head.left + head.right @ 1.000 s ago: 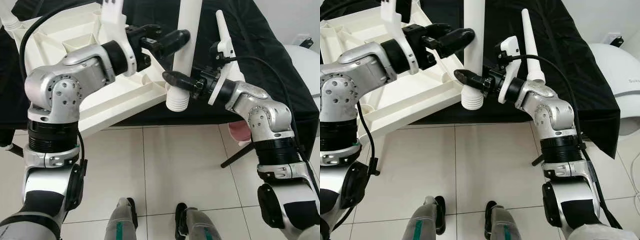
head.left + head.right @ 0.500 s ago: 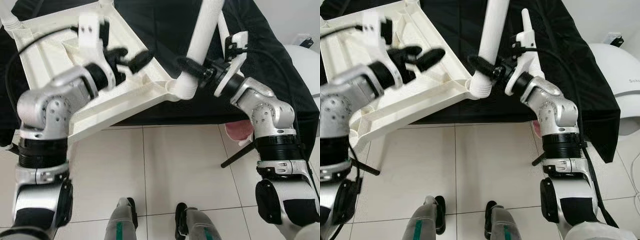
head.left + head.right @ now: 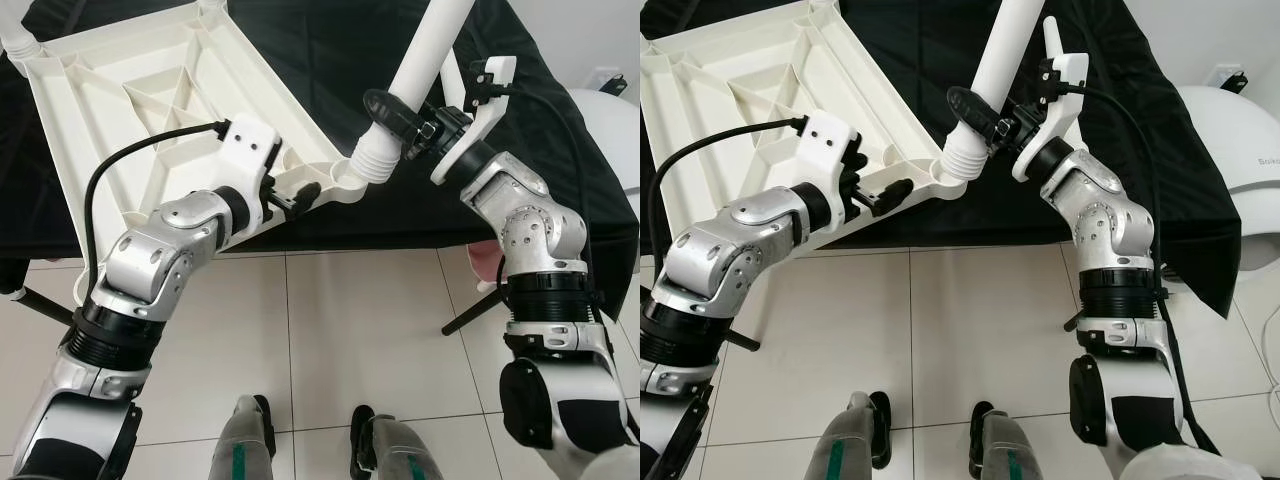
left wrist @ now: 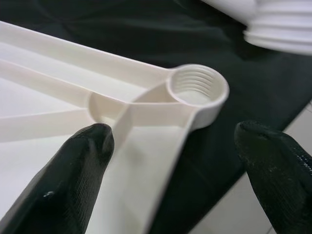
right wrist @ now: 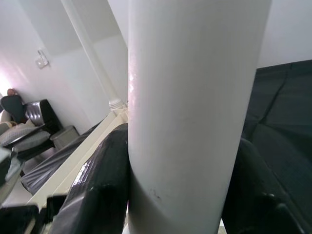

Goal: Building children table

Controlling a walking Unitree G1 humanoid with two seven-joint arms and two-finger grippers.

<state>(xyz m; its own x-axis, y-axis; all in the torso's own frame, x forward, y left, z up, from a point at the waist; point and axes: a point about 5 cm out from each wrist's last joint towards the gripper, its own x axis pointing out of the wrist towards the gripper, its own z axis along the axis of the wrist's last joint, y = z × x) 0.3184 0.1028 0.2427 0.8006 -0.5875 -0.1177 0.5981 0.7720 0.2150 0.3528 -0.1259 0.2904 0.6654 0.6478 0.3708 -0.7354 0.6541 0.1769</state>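
The white table top [image 3: 150, 110] lies upside down on a black cloth, its near corner socket [image 3: 346, 176] hanging over the edge. My left gripper [image 3: 300, 195] is open at the right corner; its fingers [image 4: 73, 180] stand on either side of the rim below the threaded socket [image 4: 197, 87]. My right gripper [image 3: 400, 112] is shut on a white table leg [image 3: 425, 55], which it holds tilted. The leg's threaded end [image 3: 372, 165] sits just beside the socket, slightly above it. In the right wrist view the leg [image 5: 190, 112] fills the gap between both fingers [image 5: 97, 185].
A second loose leg [image 3: 1048, 35] lies on the cloth behind my right wrist. Another leg stub [image 3: 18, 40] stands at the table top's far left corner. A white appliance [image 3: 1240, 130] stands at right. A black stand leg [image 3: 470, 310] slants over the tiled floor.
My left gripper has let go of the leg and dropped to the table's right corner. My right gripper has tilted the leg and brought its threaded end to the socket.
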